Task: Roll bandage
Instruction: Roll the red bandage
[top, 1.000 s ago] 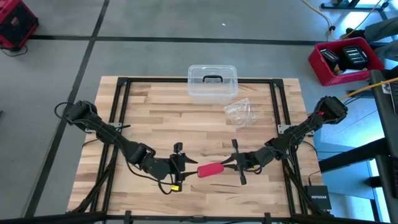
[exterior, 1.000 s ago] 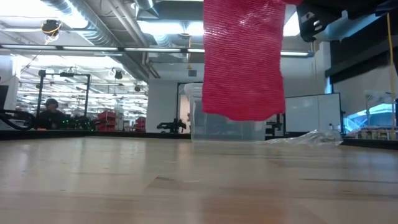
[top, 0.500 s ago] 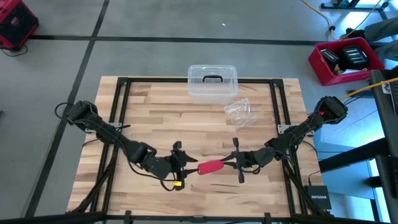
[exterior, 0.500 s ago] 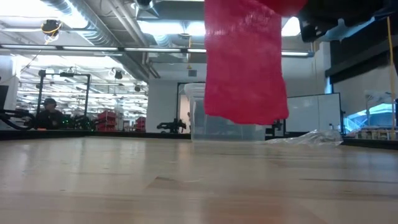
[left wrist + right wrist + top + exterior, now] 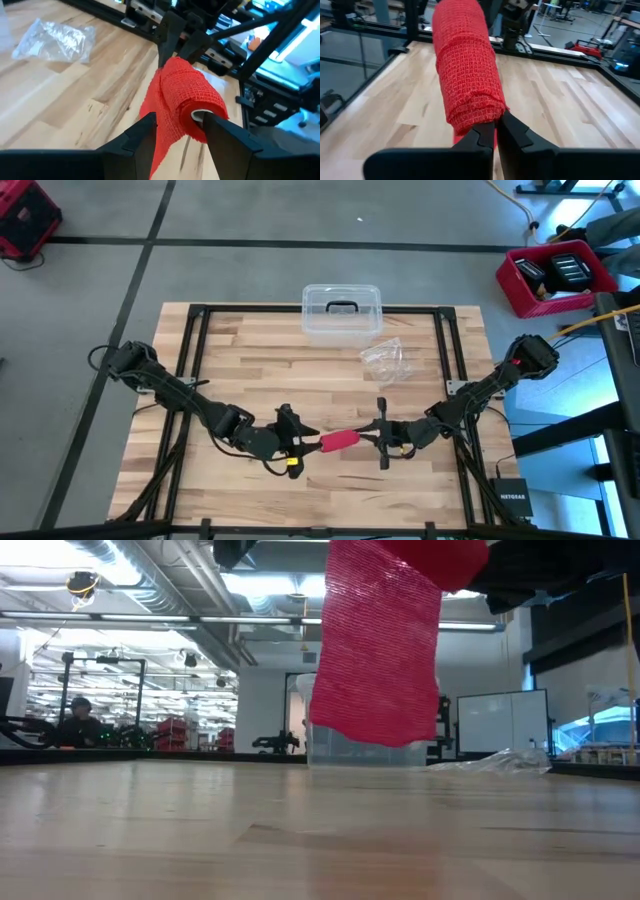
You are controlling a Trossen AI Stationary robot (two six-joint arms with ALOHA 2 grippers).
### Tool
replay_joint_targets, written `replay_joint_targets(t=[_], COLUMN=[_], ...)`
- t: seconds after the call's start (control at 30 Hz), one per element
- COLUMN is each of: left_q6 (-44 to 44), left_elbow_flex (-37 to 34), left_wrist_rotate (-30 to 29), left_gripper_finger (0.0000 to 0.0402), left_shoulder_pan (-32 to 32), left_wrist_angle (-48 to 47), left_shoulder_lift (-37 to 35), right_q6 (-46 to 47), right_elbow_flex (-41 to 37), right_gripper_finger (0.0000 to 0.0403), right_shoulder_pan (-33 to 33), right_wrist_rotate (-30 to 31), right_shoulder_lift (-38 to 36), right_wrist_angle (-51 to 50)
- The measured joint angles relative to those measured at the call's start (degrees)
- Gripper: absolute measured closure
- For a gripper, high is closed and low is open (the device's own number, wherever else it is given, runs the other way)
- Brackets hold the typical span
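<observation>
We see the bandage point(image 5: 338, 442) held up between the two grippers above the near middle of the table point(image 5: 250, 370), a red roll with a loose flap hanging down from it. In the low view that flap point(image 5: 378, 640) dangles clear of the wood, its lower edge well above the surface.

The left gripper point(image 5: 181, 131) sits at one end of the roll with its fingers point(image 5: 141, 134) part open on either side of it, the roll resting between them and the hollow core facing the wrist camera. We do not take this as a hold on the roll. The right gripper point(image 5: 495, 131) meets the roll from the other end with its two fingers point(image 5: 480, 134) pressed together, pinching the edge of the fabric at the roll's end.

Farther back on the table we see a clear plastic box point(image 5: 341, 312) with a dark handle, and just beside it a crinkled clear wrapper point(image 5: 385, 361), both well apart from the bandage
</observation>
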Motion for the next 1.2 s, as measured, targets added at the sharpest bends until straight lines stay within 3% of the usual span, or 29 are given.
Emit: replay_joint_targets(t=[0.4,0.6,0.93,1.13,1.2], left_q6=[-11.3,-11.2,11.9,24.4,27.9], left_elbow_flex=[0.0,0.0,0.0,0.0,0.0], left_wrist_rotate=[2.8,0.9,-1.0,-1.4,-1.6], left_gripper_finger=[0.0243,0.0243,0.0243,0.0243,0.0243], left_shoulder_pan=[0.2,0.5,0.4,-0.6,-0.7], left_wrist_angle=[0.0,0.0,0.4,0.8,0.9], left_shoulder_lift=[0.0,0.2,0.5,0.8,1.3], right_q6=[0.0,-0.1,1.4,6.5,8.2], right_elbow_flex=[0.0,0.5,3.4,3.4,3.4], right_gripper_finger=[0.0394,0.0393,0.0394,0.0397,0.0396], right_shoulder_pan=[0.0,0.0,0.0,-2.4,-3.4], right_wrist_rotate=[1.8,1.3,-5.9,-19.9,-21.6], right_shoulder_lift=[0.0,0.0,0.0,0.0,0.0], right_wrist_angle=[-0.2,-0.2,-5.4,-3.7,-3.7])
